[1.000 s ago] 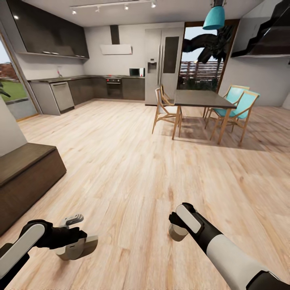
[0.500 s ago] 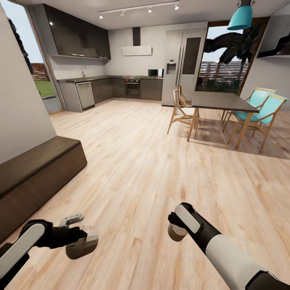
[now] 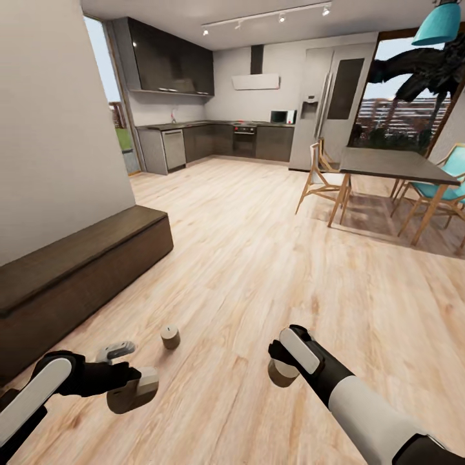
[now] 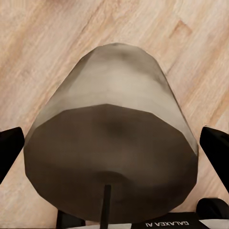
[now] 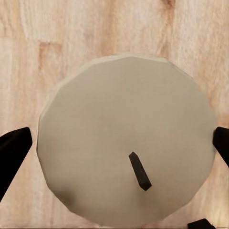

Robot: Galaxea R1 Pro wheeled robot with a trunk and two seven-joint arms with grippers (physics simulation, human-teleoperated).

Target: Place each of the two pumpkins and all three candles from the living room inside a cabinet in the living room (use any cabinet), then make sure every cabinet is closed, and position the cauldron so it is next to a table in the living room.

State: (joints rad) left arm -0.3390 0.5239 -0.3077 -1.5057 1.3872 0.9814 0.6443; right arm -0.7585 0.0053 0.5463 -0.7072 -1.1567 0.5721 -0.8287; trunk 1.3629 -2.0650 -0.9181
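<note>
My left gripper is shut on a stubby tan candle held low over the floor at the lower left. In the left wrist view that candle lies on its side between the fingers. My right gripper is shut on a second candle, and the right wrist view looks down on its pale top and dark wick. A third candle stands upright on the floor just beyond the left gripper. The long dark-brown cabinet runs along the left wall with the fronts in view shut. The pumpkins and the cauldron are out of view.
A white wall rises behind the cabinet. A dark dining table with wooden and teal chairs stands at the right. Grey kitchen units and a fridge line the far wall. Pale wood floor stretches between.
The camera has swung left, so the whole room has shifted right in the picture. The third candle on the floor has come into view. Both arms hold their candles as before.
</note>
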